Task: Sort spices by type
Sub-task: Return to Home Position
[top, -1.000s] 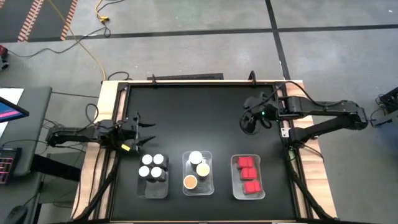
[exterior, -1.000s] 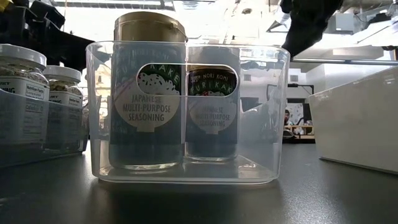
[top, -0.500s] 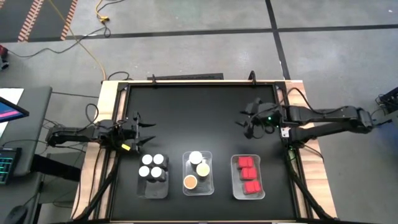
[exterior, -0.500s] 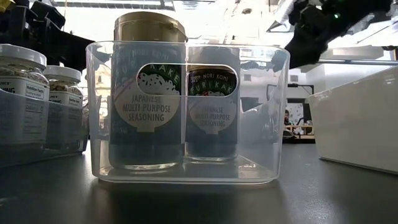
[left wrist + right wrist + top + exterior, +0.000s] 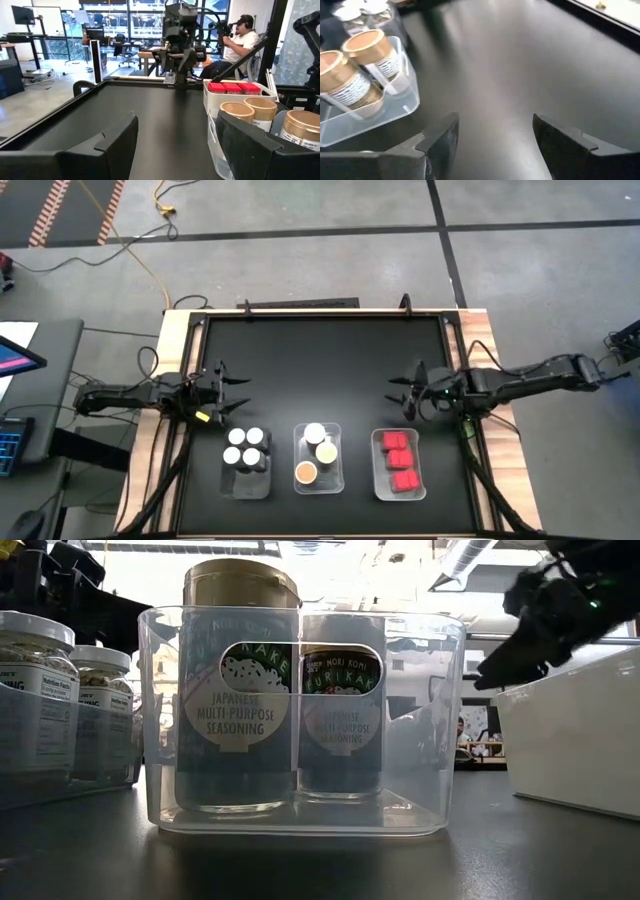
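Since the right gripper point(image 5: 401, 394) hangs spread and empty near the red-cap jars point(image 5: 399, 460), and the left gripper point(image 5: 240, 394) is spread beside the white-cap jars point(image 5: 246, 447), sorting looks done. Reds, whites and tan lids point(image 5: 317, 452) sit separately in three bins point(image 5: 325, 484), none loose. Only homing left.

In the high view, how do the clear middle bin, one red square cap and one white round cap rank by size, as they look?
1. clear bin, by far the largest.
2. red square cap, somewhat wider.
3. white round cap; these two caps look close.
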